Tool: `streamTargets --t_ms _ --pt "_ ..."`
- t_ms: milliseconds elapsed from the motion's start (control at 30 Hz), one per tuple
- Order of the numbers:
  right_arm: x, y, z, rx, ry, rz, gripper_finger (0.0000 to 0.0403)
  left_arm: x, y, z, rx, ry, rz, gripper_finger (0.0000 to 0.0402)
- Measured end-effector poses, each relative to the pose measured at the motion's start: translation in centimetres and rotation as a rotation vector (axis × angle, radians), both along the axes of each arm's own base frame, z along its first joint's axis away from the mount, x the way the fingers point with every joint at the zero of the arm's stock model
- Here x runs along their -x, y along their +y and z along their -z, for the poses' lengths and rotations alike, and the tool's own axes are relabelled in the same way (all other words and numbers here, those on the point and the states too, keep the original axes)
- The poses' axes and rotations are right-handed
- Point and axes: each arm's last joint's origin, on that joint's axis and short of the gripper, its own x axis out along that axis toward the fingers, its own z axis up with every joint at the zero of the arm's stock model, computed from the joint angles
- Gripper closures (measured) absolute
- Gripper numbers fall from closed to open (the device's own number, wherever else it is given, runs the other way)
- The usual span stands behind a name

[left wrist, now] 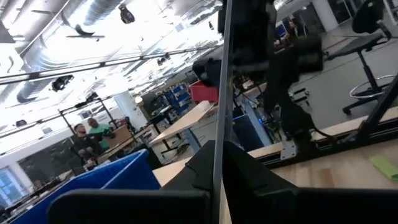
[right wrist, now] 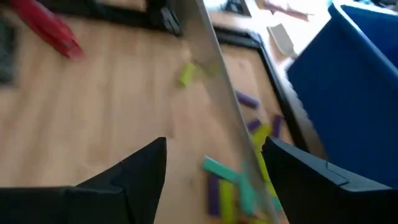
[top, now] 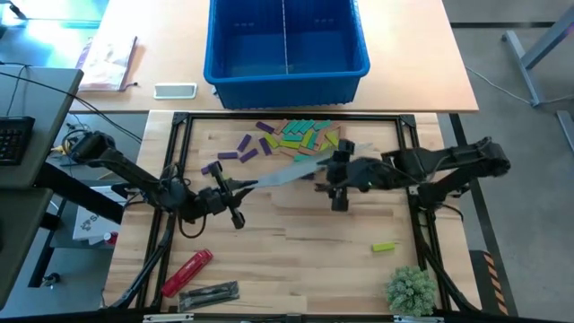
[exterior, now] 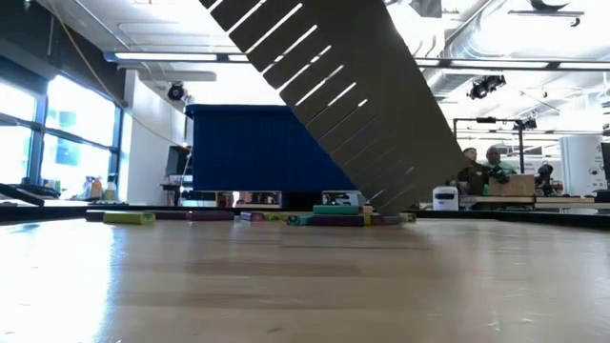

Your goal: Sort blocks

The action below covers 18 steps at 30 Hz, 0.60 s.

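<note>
Little of the sorting looks done, judging by how things lie. Toward the tabletop's left side, the left gripper point(top: 235, 190) is clamped tight on one end of a thin grey slotted panel point(top: 291, 170), which slants across the middle toward the other arm; in the low view the same panel hangs steeply above the wood. Near the front-left corner lie a red cylindrical tool point(top: 186, 271) and a dark flat object point(top: 208, 293), both well apart from the work. Along the back edge, near its middle, most of the blocks point(top: 300, 135) sit in one mixed heap of purple, teal, lime and tan, with a few purple strays just left of it. Behind that edge a blue bin point(top: 287, 63) with a centre divider shows no blocks in either half. The right gripper point(top: 339, 182) sits at the panel's far end with its fingers point(right wrist: 134, 168) spread wide around the panel, gripping nothing. Toward the front-right corner a single lime block point(top: 384, 246) lies alone, near a green tuft point(top: 412, 289). Nearly everything is left to separate.
</note>
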Motion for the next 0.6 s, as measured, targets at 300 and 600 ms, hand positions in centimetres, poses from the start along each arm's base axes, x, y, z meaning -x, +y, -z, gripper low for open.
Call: streamTargets --t_ms 300,600 --pt "-2.2 -2.4 0.9 0.154 0.035 -0.057 0.0196 0.1 0.2 -0.3 0.026 -0.027 0.015 0.0401" --pt "-3.4 -3.8 2.7 0.105 0.103 0.023 0.028 0.4 0.4 -0.8 0.01 -0.043 0.018 0.0401"
